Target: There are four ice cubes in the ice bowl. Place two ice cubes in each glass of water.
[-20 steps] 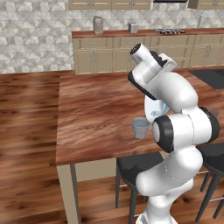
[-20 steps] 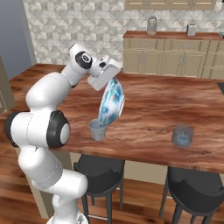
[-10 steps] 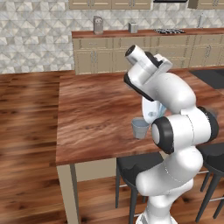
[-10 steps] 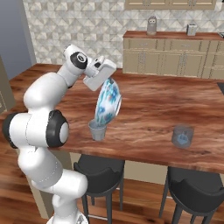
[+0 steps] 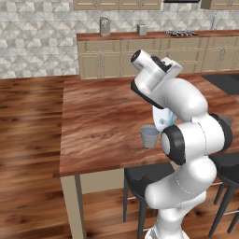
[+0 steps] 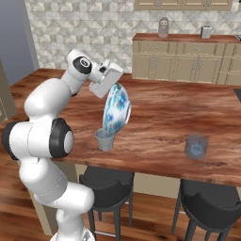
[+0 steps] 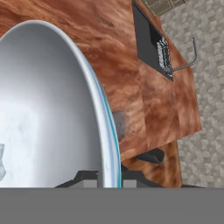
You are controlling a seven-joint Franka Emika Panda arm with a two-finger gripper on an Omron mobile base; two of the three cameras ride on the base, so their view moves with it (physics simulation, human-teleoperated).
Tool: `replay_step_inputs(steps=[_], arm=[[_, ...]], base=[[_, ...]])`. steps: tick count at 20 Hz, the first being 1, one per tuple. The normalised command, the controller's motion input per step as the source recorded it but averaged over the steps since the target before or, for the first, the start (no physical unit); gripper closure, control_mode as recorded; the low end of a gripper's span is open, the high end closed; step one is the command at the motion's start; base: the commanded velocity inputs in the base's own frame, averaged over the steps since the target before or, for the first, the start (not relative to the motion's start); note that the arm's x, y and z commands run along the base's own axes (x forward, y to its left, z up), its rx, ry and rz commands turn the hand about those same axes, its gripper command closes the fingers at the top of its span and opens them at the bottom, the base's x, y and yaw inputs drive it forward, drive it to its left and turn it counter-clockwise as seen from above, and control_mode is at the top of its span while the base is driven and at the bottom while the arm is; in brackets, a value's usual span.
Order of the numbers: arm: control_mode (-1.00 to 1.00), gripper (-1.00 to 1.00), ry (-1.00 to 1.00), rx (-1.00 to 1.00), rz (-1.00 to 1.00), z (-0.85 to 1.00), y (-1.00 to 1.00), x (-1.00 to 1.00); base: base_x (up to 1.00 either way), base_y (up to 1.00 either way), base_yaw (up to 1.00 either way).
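Tilted steeper, the ice bowl [image 6: 116, 113], pinched by the tool [image 7: 109, 183], hangs above a glass [image 6: 105, 140].

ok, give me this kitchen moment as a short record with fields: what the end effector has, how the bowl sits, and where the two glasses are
end effector: shut on the ice bowl's rim
ice bowl: lifted off the table, tipped steeply on edge above the near glass
near glass: upright on the wooden table, near its front edge, just under the bowl
far glass: upright on the same table, well off to the side, untouched
ice cubes: a pale piece shows low inside the bowl; count unclear
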Motion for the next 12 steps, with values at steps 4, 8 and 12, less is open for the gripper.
replay_step_inputs(steps=[4, 8, 12], arm=[[-1.00, 1.00, -0.01, -0.02, 0.00, 0.01, 0.17, 0.00], [-1.00, 1.00, -0.02, -0.02, 0.00, 0.01, 0.19, 0.00], [-1.00, 1.00, -0.01, -0.04, 0.01, 0.07, 0.18, 0.00]], base=[[0.00, 0.00, 0.00], [0.00, 0.00, 0.00], [0.00, 0.00, 0.00]])
